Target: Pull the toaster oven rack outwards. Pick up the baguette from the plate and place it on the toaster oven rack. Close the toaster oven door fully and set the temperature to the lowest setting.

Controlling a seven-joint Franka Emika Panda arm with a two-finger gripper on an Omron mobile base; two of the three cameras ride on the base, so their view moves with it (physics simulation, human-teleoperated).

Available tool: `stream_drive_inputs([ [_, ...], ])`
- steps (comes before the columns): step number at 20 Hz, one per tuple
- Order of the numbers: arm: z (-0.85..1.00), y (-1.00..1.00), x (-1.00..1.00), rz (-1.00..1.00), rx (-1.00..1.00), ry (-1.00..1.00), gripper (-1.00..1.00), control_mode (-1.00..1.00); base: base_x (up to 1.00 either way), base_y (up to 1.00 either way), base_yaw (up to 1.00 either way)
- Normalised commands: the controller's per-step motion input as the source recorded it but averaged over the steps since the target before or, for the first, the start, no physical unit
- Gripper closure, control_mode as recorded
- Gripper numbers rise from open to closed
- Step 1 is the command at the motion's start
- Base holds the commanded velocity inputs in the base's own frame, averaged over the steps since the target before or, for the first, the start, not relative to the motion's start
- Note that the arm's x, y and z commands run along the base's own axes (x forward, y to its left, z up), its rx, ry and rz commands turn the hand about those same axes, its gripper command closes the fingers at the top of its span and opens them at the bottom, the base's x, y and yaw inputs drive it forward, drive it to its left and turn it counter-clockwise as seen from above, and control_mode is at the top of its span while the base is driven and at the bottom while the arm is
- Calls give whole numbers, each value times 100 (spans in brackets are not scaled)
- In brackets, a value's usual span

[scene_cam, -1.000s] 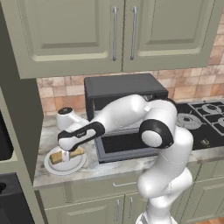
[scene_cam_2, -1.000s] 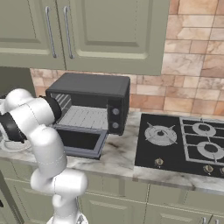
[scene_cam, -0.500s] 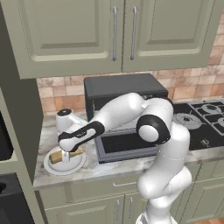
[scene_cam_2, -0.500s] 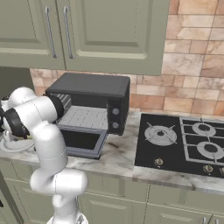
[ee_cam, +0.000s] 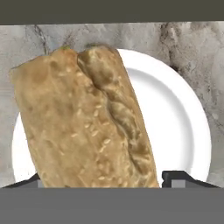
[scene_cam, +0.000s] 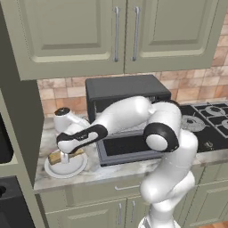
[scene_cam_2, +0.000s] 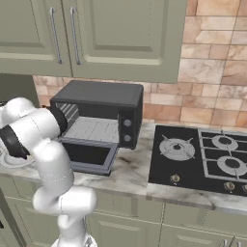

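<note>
Reaching from the lower right of the left base view, the white arm is bent at a dark elbow joint and stretched across the front of the toaster oven [scene_cam: 128, 91] toward the left of the frame. Its forearm slopes down to the hand, which is turned downward over the plate [scene_cam: 76, 166] in the lower left of that view, so that the gripper [scene_cam: 65, 156] is set right at the baguette [scene_cam: 55, 156].

Seen in the hand view, the baguette [ee_cam: 85, 122] is laid slantwise across the plate [ee_cam: 180, 116], from the upper left toward the lower middle of the frame, on the marbled counter [ee_cam: 30, 41]. The two dark fingertips [ee_cam: 180, 177] are spread wide, one at each side of the loaf at the bottom edge; whether they touch it cannot be told.

In the right base view, the toaster oven door [scene_cam_2: 89, 155] is folded down and open at the centre left, and the toaster oven rack [scene_cam_2: 95, 130] is seen drawn forward in the cavity. A gas hob [scene_cam_2: 205, 157] is set to the right of the oven.
</note>
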Motion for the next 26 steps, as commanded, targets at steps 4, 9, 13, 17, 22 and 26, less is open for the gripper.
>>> stream_drive_inputs([
  [4, 100, -31, -96, 0, 10, -25, 100, -100, 0, 0, 0],
  [9, 95, -63, -72, 0, 12, -28, 100, -100, 0, 0, 0],
  [13, 63, -95, -46, -2, 12, -36, 100, -100, 0, 0, 0],
  [17, 66, -100, -38, -5, 15, -33, 100, -100, 0, 0, 0],
  [22, 83, -99, -27, -4, 18, -20, 100, -100, 0, 0, 0],
  [26, 83, -91, -24, 0, 18, -3, 100, -100, 0, 0, 0],
])
